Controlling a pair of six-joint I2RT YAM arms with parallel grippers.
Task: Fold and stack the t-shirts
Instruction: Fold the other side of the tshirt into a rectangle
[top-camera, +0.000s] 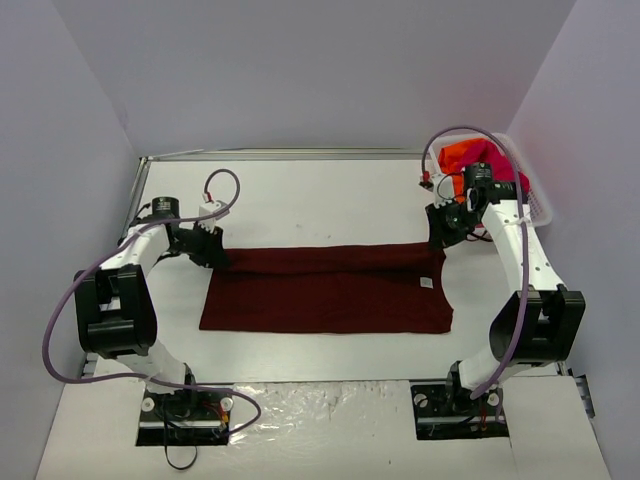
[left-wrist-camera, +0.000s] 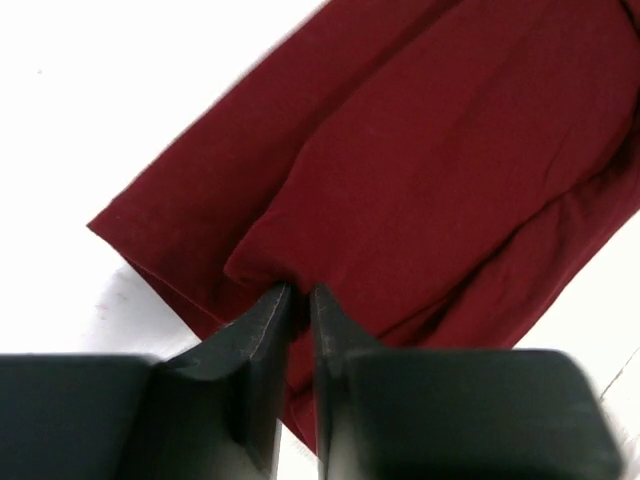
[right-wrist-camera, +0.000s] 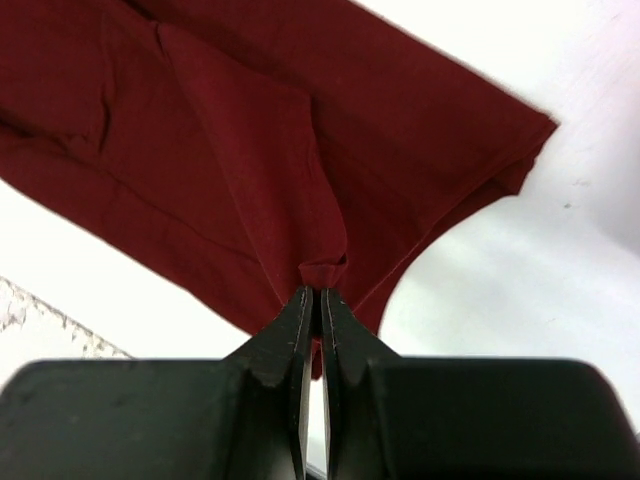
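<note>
Nearby, maroon shirt (top-camera: 330, 290), basket (top-camera: 546, 212) holding orange shirt (top-camera: 457, 157)

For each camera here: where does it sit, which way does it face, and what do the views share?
Top: above and behind the bases, facing down at the table and maroon shirt; both arms show.
Left wrist: on the left arm, looking past the left gripper at the shirt.
Right wrist: likewise, the right gripper pinching a fold.
Shared: all three show the shirt.
</note>
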